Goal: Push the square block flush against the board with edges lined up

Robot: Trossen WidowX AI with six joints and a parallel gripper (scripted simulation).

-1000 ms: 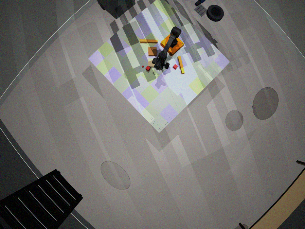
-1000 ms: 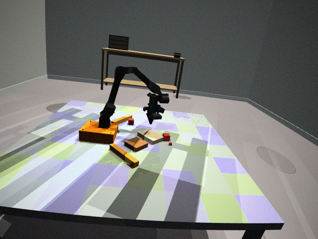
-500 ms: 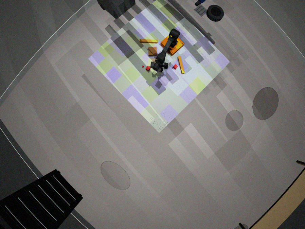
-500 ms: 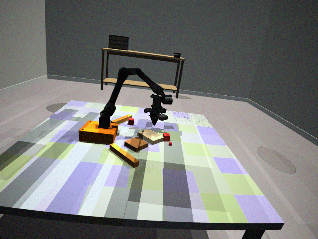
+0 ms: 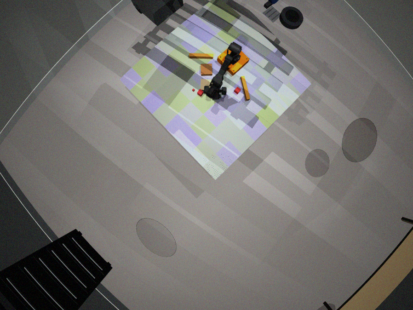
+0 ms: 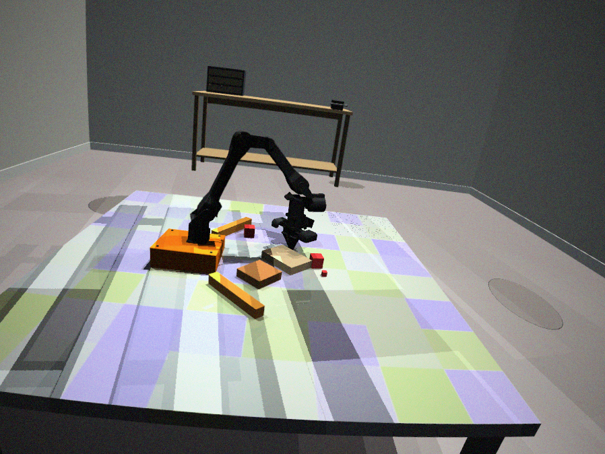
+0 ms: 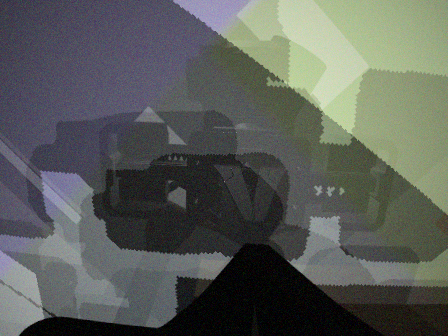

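From above, the gripper [image 5: 213, 94] hangs over the patterned table [image 5: 186, 133] with its fingers pressed together, nothing between them. A tan board lies mostly under the arm; only a sliver shows here [image 5: 203, 82]. Just off that sliver on its far side is the square block [image 5: 206, 69], brown-orange. One small red cube [image 5: 200, 92] sits just left of the gripper in this view, another red cube [image 5: 237, 90] to its right beside an orange bar [image 5: 245, 87]. A second orange bar [image 5: 200, 55] lies beyond the block, near the orange base [image 5: 241, 63]. Toward the near corner the table carries no objects.

At table level, the exterior view shows the closed fingertips [image 6: 293, 242] pointing down just behind the board [image 6: 290, 259], near its far edge; contact cannot be judged. The square block [image 6: 259, 272] lies just off the board's near-left side, rotated, so their edges are not even. A red cube [image 6: 316, 259] sits just beside the board's right end, with a tiny red piece [image 6: 323, 273] near it. Open surface spreads to the right and front.

Close up, the wrist view shows the dark closed fingertips over shadowed table [image 7: 350, 60]; a shadowed strip of the board shows at the bottom right, but not the block.
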